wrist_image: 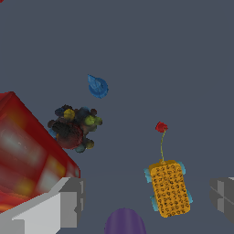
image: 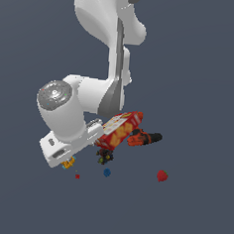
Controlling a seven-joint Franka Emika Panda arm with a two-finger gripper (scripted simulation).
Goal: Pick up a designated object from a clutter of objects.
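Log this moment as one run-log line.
phase: approach | gripper: open, above target | target: yellow-orange block between fingers, not gripped | nearby: purple cup, red-yellow box, dark cluster

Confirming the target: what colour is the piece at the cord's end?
Red, on the yellow-orange block's cord; clearest in the wrist view.

The white arm comes down from the top of the exterior view, its upper link running nearly straight down with a grey seam along it, then bends at a rounded joint toward the exterior view's left. There a thick link ends in a round grey cap. Below it the hand (image: 66, 157) tilts downward, low over the floor. In the wrist view its two grey fingers (wrist_image: 64, 203) stand wide apart at opposite edges of the picture, with nothing gripped between them.
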